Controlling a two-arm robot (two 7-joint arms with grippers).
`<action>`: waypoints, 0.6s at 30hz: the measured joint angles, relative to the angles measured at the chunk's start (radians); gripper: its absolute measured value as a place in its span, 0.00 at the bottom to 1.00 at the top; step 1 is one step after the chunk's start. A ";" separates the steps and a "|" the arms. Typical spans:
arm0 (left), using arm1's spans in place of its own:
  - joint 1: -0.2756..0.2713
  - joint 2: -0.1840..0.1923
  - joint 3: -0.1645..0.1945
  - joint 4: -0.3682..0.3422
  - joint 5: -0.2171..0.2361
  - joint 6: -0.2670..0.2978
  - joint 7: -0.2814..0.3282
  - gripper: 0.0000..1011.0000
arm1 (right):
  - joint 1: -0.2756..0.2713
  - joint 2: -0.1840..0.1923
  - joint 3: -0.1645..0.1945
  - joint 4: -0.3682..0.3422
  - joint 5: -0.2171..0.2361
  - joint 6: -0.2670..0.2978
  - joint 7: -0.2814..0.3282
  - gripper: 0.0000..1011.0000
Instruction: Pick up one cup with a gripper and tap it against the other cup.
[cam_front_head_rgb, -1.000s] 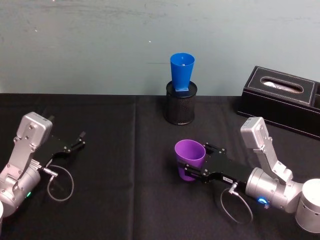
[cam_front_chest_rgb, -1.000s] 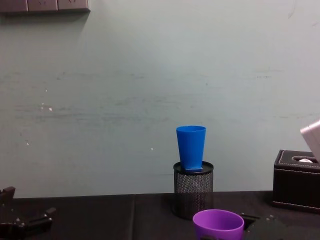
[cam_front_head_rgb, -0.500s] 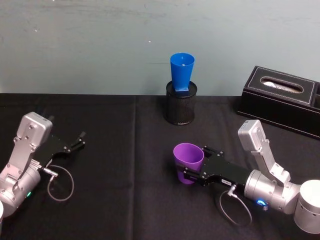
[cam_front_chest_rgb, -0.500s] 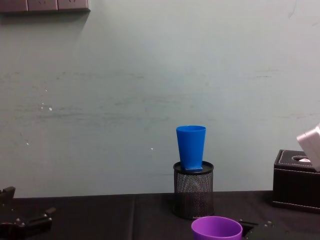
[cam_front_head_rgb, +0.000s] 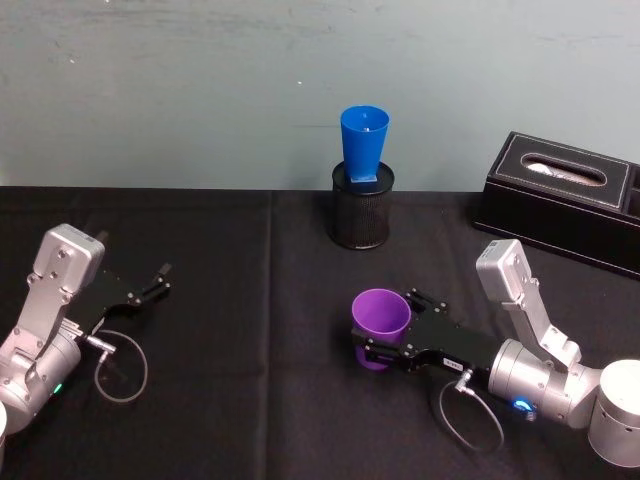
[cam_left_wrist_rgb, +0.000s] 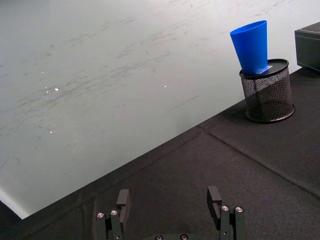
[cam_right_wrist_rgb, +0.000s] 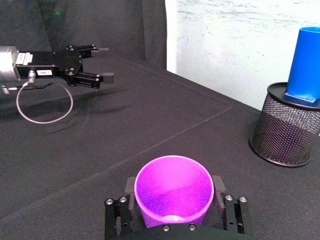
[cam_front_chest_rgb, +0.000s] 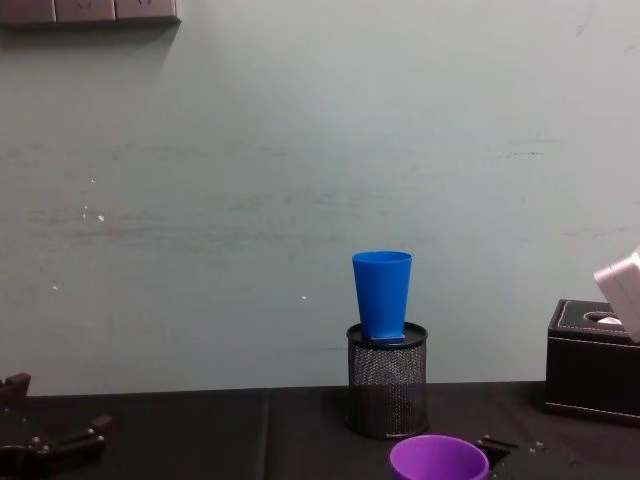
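I see right gripper opening around purple cup, mid-table; blue cup sits in mesh holder at back edge. Left gripper idle, jaws apart.

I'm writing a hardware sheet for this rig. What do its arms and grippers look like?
Both arms have silver-grey wrists with a pale grey box on top and a looping grey cable. The right gripper and the left gripper are black with slim fingers on flat black bodies; a small white label shows on each.
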 joint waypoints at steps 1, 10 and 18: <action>0.000 0.000 0.000 0.000 0.000 0.000 0.000 1.00 | 0.000 0.000 0.000 0.000 0.000 0.000 0.000 0.91; 0.000 0.000 0.000 0.000 0.000 0.000 0.000 1.00 | -0.002 0.000 0.001 -0.005 0.001 -0.001 0.000 0.99; 0.000 0.000 0.000 0.000 0.000 0.000 0.000 1.00 | -0.037 0.004 0.039 -0.072 0.022 -0.059 -0.016 0.99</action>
